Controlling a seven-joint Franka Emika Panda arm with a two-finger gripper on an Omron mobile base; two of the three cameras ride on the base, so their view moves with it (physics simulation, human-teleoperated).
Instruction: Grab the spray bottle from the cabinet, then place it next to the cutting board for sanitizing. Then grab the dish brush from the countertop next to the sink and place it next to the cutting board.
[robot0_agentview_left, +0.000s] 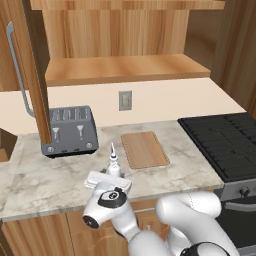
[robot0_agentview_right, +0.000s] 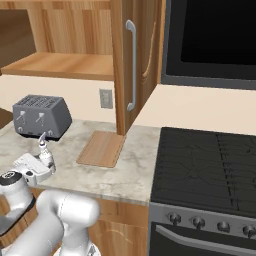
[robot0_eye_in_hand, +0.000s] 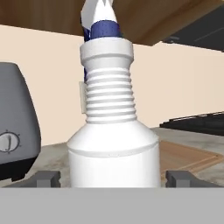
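White plastic is standing upright between the fingers: the bottle (robot0_eye_in_hand: 113, 144) is sitting on the countertop (robot0_agentview_left: 45, 180), near its front edge, just left of the board (robot0_agentview_left: 144, 149) and in front of the toaster (robot0_agentview_left: 69, 130). In the hand view the two fingertips (robot0_eye_in_hand: 47, 178) are standing clear of the bottle's sides with a gap showing on each, so the gripper (robot0_agentview_left: 111, 175) is wide open and gripping nothing; the bottle appears to be resting on its own base.

The step in hand is looking like the let-go beside the board. Doing it well means backing the hand straight away along its own line, toward the front edge, without swinging sideways, since either finger could be clipping the bottle and tipping it. A tall narrow bottle is likely tipping easily.

Room is tight behind: the toaster is sitting near the back left, and the open cabinet (robot0_agentview_right: 65, 65) door is hanging above the board's far end. The front edge is close, so there is little counter for a toppled bottle. To the right, the stovetop (robot0_agentview_left: 225, 142) is lying well apart.
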